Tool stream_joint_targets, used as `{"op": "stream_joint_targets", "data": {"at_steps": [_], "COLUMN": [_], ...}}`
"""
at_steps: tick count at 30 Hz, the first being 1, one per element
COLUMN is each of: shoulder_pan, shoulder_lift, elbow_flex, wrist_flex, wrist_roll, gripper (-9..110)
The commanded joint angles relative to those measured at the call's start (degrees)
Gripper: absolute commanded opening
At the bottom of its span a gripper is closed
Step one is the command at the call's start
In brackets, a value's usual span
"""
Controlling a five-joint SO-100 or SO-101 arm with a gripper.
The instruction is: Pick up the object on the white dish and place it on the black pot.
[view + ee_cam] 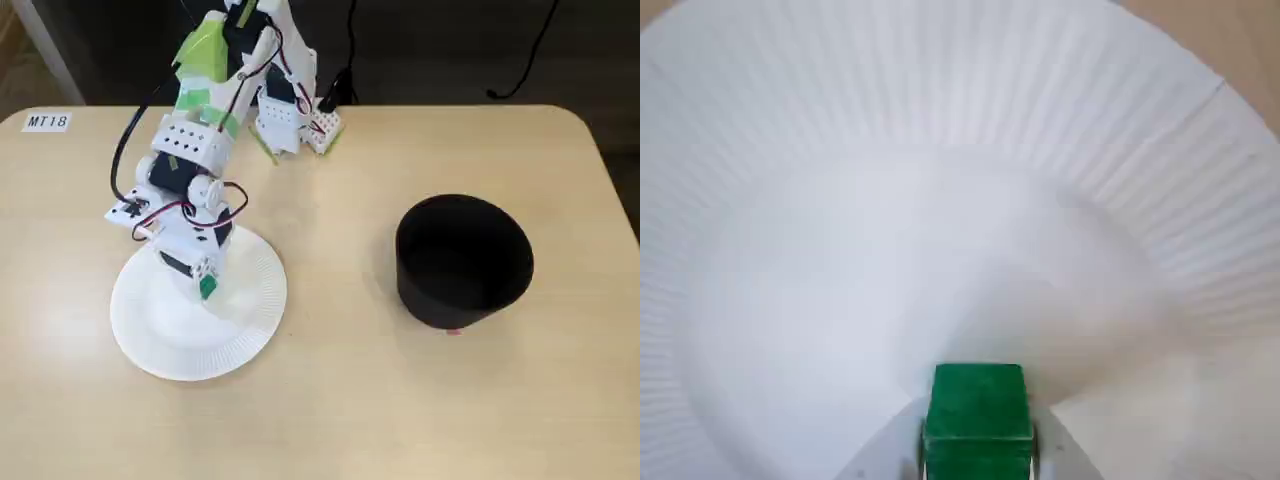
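- A pale wooden table [350,400] seen from above in the fixed view, with a white and green robot arm [205,110] reaching down from the top edge toward the left side
- A round white paper plate [160,335] with a ribbed rim lies on the left part of the table; the arm's end is bent over the plate's upper middle
- The gripper [207,287] points down onto the plate, and a small bright green cube [208,288] shows at its tip
- In the wrist view the green cube [977,415] sits at the bottom centre, pinched between the two grey fingertips [1032,450] of the gripper [978,455], with the white plate [940,120] filling nearly the whole picture behind it (whether the cube touches the plate or hangs just above it cannot be told)
- A matte black cylindrical pot [463,262] stands open-topped on the right side of the table, well apart from the plate
- A small white label [47,121] reading MT18 is stuck near the table's upper left corner
- Black cables [525,55] trail along the dark background beyond the table
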Motion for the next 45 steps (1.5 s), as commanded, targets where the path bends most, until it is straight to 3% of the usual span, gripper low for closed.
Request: {"op": "stream_joint_targets", "data": {"at_steps": [1, 23, 35, 45], "shoulder_pan": [0.09, -6.33, -24.87, -42.28], "shoulder_lift": [0.62, 15.64, 29.71, 30.67], "elbow_flex": [-3.08, -15.47, -18.9, -18.28], "wrist_flex": [0.09, 2.55, 1.32, -1.58], "wrist_roll": [0.7, 1.85, 1.32, -2.11], "gripper": [2, 0, 0, 0]}}
